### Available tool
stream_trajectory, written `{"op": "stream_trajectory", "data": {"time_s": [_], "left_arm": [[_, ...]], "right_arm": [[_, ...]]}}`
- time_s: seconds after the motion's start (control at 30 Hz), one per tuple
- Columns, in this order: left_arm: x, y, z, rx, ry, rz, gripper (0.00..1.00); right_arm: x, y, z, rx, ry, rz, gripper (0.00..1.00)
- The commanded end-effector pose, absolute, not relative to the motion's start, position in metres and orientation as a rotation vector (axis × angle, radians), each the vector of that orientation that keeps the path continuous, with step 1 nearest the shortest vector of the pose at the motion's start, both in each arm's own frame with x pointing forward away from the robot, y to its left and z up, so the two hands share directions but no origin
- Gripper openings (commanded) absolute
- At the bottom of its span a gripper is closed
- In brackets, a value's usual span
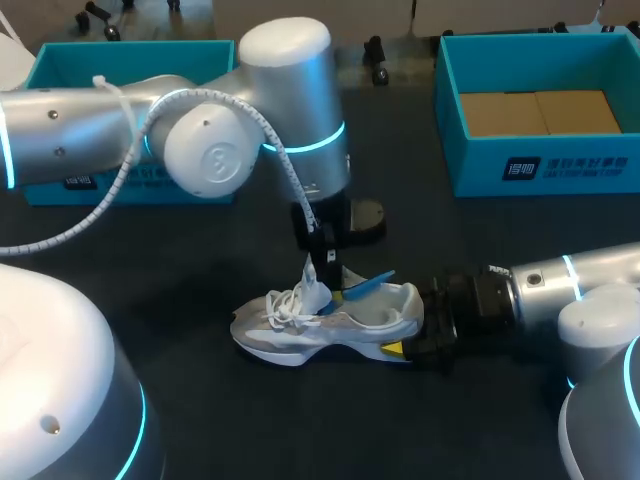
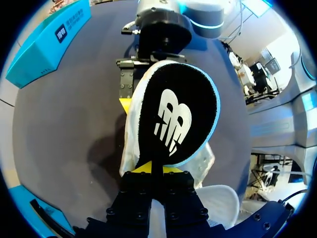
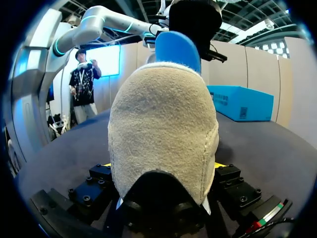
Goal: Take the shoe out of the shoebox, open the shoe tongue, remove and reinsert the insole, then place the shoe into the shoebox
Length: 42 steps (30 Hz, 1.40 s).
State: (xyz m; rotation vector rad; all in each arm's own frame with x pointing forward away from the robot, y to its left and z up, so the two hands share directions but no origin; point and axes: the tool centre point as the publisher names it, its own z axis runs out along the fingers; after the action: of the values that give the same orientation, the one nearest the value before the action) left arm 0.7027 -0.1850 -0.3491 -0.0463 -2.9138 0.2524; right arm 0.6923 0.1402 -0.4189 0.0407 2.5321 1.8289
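Note:
A white and grey shoe [image 1: 325, 322] lies on the dark table, toe to the left. My right gripper [image 1: 420, 335] comes in from the right and is shut on its heel; in the right wrist view the beige heel [image 3: 163, 134] fills the gap between the fingers. My left gripper [image 1: 328, 272] hangs over the shoe's opening, shut on the middle of the insole [image 1: 366, 285]. In the left wrist view the insole [image 2: 176, 116] is black with a white logo and a blue rim, standing out of the shoe ahead of the left gripper [image 2: 152, 169]. Its blue underside [image 3: 178, 49] rises above the heel.
A teal shoebox [image 1: 560, 165] with cardboard inside stands at the back right. A second teal box [image 1: 60, 60] is at the back left, partly behind my left arm. The dark table around the shoe is bare.

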Motion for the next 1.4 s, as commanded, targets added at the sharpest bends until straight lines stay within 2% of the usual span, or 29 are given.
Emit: {"op": "stream_trajectory", "data": {"time_s": [0.03,0.3,0.33,0.37,0.47,0.57,0.9,1.4], "left_arm": [[0.700,-0.187,-0.344,-0.037,-2.913,0.294,0.00],[0.694,-0.203,-0.335,0.009,-2.956,0.337,0.00],[0.695,-0.206,-0.335,0.017,-2.963,0.343,0.05],[0.695,-0.207,-0.334,0.019,-2.965,0.345,0.31],[0.696,-0.210,-0.332,0.037,-2.979,0.358,0.40],[0.696,-0.211,-0.331,0.045,-2.983,0.367,0.61],[0.684,-0.200,-0.310,-0.004,-3.028,0.467,0.50],[0.651,-0.198,-0.307,-0.001,-3.178,0.669,0.55]], "right_arm": [[0.691,0.140,-0.418,0.041,2.537,1.823,0.00],[0.691,0.140,-0.418,0.041,2.537,1.823,0.00],[0.691,0.140,-0.418,0.041,2.537,1.823,0.00],[0.691,0.140,-0.418,0.041,2.537,1.823,0.00],[0.691,0.140,-0.418,0.041,2.537,1.823,0.00],[0.691,0.140,-0.418,0.041,2.537,1.823,0.00],[0.691,0.140,-0.418,0.041,2.537,1.823,0.00],[0.691,0.140,-0.418,0.041,2.537,1.823,0.00]]}}
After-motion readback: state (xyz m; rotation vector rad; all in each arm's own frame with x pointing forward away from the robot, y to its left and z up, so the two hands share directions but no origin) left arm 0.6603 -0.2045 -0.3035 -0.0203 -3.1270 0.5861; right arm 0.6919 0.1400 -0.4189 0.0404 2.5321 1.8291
